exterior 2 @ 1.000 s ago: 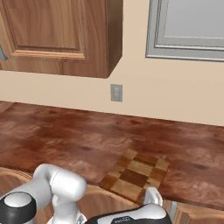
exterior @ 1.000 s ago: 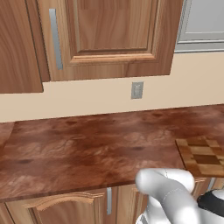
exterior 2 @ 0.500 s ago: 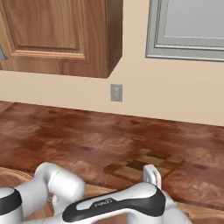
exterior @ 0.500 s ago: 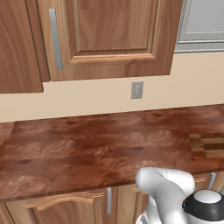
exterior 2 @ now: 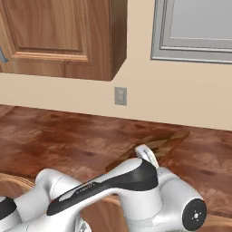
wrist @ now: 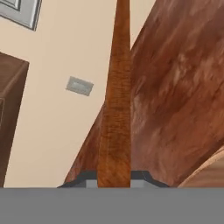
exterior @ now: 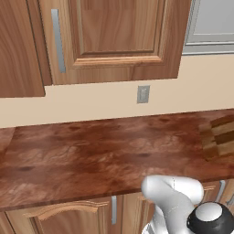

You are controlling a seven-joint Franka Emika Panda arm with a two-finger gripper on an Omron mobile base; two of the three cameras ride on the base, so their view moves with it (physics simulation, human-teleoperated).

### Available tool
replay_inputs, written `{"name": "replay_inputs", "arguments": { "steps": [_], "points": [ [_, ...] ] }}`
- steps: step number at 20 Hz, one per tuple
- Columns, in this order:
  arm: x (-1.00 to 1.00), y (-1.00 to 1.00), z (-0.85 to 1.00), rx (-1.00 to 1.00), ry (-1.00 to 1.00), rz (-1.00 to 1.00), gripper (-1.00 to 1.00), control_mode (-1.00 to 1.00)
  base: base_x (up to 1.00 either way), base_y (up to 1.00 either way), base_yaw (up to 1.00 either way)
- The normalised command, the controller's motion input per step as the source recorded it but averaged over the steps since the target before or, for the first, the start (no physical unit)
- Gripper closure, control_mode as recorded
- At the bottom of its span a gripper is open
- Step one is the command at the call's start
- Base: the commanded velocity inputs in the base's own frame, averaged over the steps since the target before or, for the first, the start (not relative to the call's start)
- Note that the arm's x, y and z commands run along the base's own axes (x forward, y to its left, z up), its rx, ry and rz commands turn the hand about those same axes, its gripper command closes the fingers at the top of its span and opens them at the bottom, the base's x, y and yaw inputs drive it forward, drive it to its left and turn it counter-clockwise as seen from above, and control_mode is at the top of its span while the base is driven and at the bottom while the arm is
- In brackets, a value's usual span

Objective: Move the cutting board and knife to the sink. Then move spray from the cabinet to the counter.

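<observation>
Count: one cutting board point(exterior: 220, 137), one bench point(exterior: 91, 155), one wall outlet point(exterior: 143, 94) above the bench. Two upper cabinet doors point(exterior: 116, 32) above the outlet, two base cabinet handles point(exterior: 114, 209) below the bench edge. One hand point(wrist: 113, 178).

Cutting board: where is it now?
The checkered wooden cutting board stands edge-on between the fingers in the hand view, lifted above the reddish-brown counter.
</observation>
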Motion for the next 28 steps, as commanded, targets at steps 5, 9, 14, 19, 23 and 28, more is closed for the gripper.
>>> {"name": "replay_inputs", "arguments": {
  "steps": [5, 9, 14, 19, 23, 28],
  "points": [
    [-0.24, 0.0, 0.66, -0.27, -0.02, 0.26, 1.0, -1.0, 0.0, 0.0, 0.0],
    [-0.49, 0.0, 0.6, -0.2, -0.1, 0.26, 1.0, -1.0, 0.0, 0.0, 0.0],
    [-0.53, 0.23, 0.46, -0.07, -0.14, 0.2, 1.0, -1.0, 0.0, 0.0, 0.0],
    [-0.39, 0.65, 0.4, -0.07, -0.11, 0.17, 1.0, -1.0, 0.0, 0.0, 0.0],
    [-0.47, 0.65, 0.37, -0.09, -0.03, 0.17, 1.0, -1.0, 0.0, 0.0, 0.0],
    [-0.42, 0.07, 0.2, -0.03, -0.01, 0.02, 1.0, -1.0, 0.0, 0.0, 0.0]
  ]
}}
